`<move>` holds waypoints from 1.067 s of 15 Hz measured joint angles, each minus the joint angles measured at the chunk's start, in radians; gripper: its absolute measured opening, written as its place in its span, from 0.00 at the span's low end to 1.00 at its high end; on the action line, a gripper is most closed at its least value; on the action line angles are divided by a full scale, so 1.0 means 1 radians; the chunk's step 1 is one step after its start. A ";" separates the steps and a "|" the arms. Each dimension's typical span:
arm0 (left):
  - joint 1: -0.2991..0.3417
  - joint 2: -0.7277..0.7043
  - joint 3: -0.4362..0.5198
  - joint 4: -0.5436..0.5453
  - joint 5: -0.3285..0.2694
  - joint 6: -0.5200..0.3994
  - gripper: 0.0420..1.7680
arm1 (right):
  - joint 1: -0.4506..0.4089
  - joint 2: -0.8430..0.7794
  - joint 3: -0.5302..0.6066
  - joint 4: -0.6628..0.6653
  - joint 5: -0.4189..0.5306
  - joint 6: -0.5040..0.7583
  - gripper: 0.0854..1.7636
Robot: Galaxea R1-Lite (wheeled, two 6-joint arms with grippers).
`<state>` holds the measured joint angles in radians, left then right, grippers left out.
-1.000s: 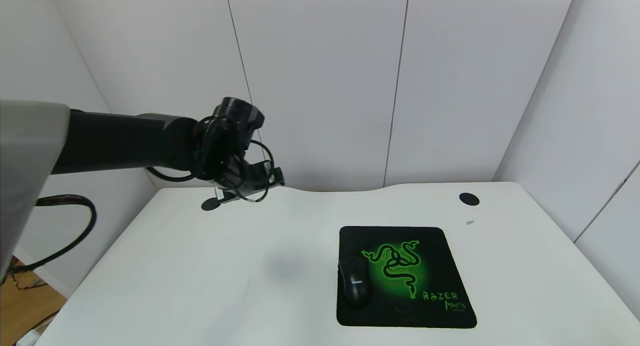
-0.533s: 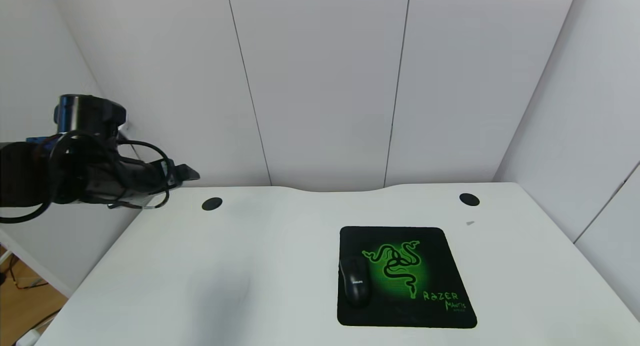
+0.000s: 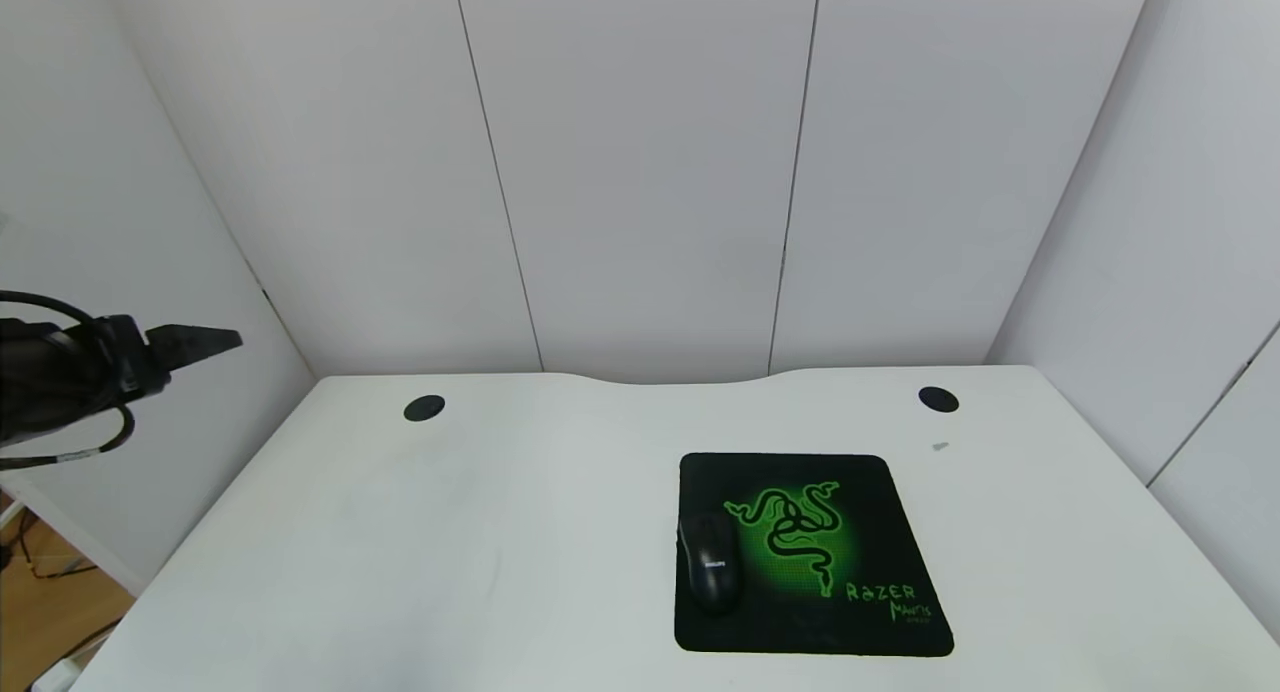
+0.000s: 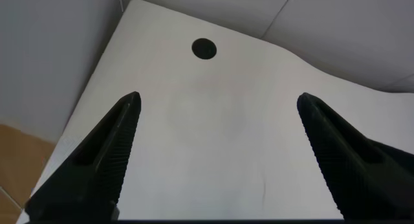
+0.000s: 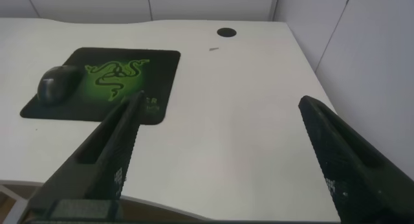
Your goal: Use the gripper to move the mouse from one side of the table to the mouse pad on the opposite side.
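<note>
The black mouse point(image 3: 711, 570) lies on the left part of the black mouse pad point(image 3: 840, 612) with the green snake logo, right of the middle of the white table point(image 3: 400, 552). Both also show in the right wrist view, the mouse point(image 5: 57, 83) on the pad point(image 5: 162, 75). My left gripper point(image 3: 205, 340) is off the table's left edge, high up; in the left wrist view point(image 4: 218, 106) its jaws stand wide open and empty. My right gripper point(image 5: 220, 107) is open and empty, held back over the table's near right edge, out of the head view.
Two round black cable holes sit near the far edge, one left point(image 3: 424, 408) and one right point(image 3: 938, 399). A curved notch cuts the far edge. White wall panels stand behind and at both sides. Wooden floor point(image 3: 40, 612) shows at the left.
My left arm has swung back leftward and away from above the table's far left part to beyond its left edge. Mouse and pad have not moved.
</note>
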<state>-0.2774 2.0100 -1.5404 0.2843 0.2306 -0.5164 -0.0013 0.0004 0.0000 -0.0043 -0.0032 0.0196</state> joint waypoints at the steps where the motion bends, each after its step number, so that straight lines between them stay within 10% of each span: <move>1: 0.261 -0.215 0.313 -0.245 -0.112 0.163 0.96 | 0.001 0.000 0.000 0.000 0.001 0.000 0.97; 3: 0.543 -0.611 0.623 -0.390 -0.350 0.320 0.97 | 0.001 0.000 0.000 0.000 0.001 0.000 0.97; 6: 0.556 -0.902 0.872 -0.506 -0.440 0.368 0.97 | 0.001 0.000 0.000 0.000 0.001 0.000 0.97; 16: 0.543 -1.286 1.065 -0.498 -0.501 0.415 0.97 | 0.001 0.000 0.000 0.000 0.001 0.000 0.97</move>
<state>0.2655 0.7238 -0.4751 -0.2140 -0.2704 -0.1017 0.0000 0.0004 0.0000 -0.0038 -0.0023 0.0196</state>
